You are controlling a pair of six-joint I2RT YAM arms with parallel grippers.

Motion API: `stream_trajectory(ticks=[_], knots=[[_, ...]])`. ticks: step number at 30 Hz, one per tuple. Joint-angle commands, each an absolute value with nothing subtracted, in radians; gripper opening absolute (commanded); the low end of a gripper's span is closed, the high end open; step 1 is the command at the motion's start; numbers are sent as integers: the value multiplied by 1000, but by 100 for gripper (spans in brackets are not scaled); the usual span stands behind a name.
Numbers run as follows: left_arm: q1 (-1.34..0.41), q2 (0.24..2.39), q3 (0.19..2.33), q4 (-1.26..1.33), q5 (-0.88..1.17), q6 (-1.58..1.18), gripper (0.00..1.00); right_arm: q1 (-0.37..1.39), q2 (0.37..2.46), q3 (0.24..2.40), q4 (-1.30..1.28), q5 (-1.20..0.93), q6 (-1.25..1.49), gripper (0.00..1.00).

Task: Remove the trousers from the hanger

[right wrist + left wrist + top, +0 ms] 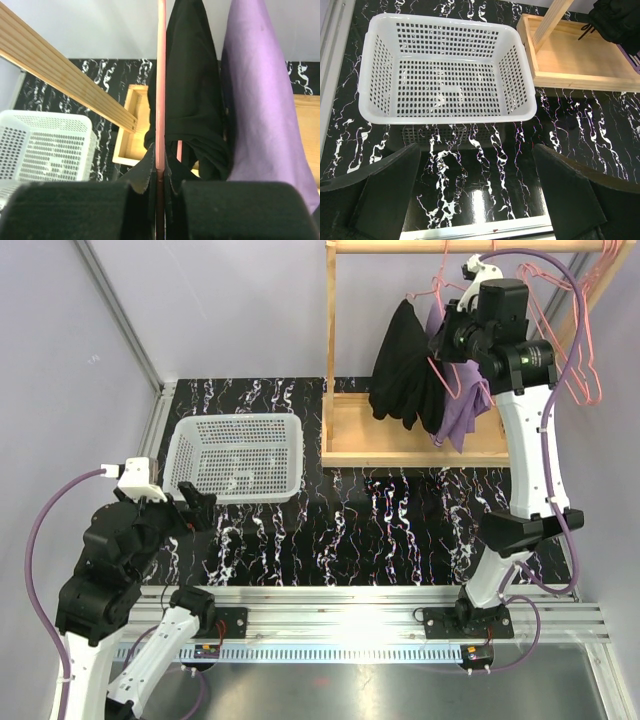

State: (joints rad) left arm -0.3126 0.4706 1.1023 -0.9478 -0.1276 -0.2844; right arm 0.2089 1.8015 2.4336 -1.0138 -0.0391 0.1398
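Trousers (405, 365) hang limp at upper right, black beside purple (465, 410): soft, light, best pinched low on the cloth. Right gripper (161, 175) jaws are clamped on the pink hanger (161, 75); left gripper (475, 175) jaws gape.

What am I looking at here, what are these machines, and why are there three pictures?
These are two robot arms bolted to a table, filmed from above, plus one camera on each wrist. On the black marbled table sit a white plastic basket and a wooden clothes rack. Black trousers and purple trousers hang on pink hangers there. The right tool, raised to the rack, is shut on a pink hanger, with the black cloth pressed against it. The left tool is open and holds nothing; its camera looks down at the basket.
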Motion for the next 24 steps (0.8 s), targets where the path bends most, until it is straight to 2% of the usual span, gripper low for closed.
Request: stream_trajectory(ticks=[1, 16, 24], knots=[[-318, 454, 1126, -902, -95, -264, 99, 212, 1703, 2459, -752, -44, 181, 0], [-318, 477, 1172, -896, -25, -242, 99, 212, 1649, 2480, -719, -155, 230, 0], [-316, 595, 1288, -865, 74, -229, 99, 212, 1534, 2356, -690, -251, 275, 0]])
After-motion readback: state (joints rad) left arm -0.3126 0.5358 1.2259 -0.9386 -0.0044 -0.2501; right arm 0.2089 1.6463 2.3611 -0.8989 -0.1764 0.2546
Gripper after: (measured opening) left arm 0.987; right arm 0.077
